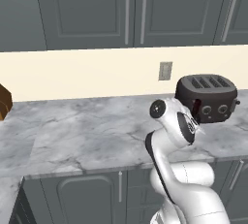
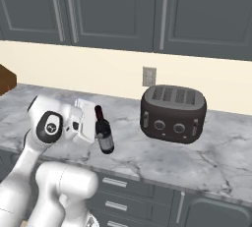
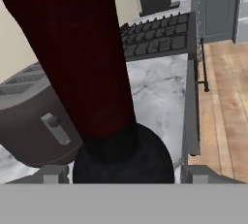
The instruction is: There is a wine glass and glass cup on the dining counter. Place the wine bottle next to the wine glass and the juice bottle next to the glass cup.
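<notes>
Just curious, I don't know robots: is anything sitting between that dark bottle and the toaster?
No. In the right base view only bare marble counter separates the wine bottle from the toaster.

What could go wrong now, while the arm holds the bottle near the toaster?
The wine bottle hangs tilted in the gripper, so it might slip during a fast swing. The toaster stands close beside it on the marble counter; a wide turn toward that side could strike it.
</notes>
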You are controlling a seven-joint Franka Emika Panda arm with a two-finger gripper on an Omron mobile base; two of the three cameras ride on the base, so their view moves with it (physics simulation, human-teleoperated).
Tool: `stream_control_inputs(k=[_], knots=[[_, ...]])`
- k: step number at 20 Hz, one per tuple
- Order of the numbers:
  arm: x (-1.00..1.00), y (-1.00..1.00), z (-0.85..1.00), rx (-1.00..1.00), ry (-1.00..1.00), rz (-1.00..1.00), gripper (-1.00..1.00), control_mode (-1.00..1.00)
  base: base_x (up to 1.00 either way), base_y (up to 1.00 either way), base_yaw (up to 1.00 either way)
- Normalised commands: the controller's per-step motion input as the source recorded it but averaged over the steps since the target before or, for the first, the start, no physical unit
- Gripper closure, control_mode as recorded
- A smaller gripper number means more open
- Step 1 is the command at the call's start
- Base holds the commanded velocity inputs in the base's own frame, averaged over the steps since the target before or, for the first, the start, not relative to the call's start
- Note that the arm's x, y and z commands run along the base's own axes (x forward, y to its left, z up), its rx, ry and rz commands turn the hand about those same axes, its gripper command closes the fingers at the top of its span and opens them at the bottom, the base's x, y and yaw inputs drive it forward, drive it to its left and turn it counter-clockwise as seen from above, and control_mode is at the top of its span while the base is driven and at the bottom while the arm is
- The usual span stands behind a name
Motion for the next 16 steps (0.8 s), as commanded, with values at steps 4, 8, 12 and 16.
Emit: stream_control_inputs(k=[4,8,12,16], knots=[[-0.27,0.24,0.26,0.02,0.00,-0.05,1.00,-1.00,0.00,0.00,0.00],[-0.26,0.23,0.22,0.04,0.00,-0.01,1.00,-1.00,0.00,0.00,0.00],[-0.13,0.17,0.06,0.01,0.00,0.00,1.00,-1.00,0.00,0.00,0.00],[0.00,0.02,0.00,0.00,0.00,0.00,1.00,-1.00,0.00,0.00,0.00]])
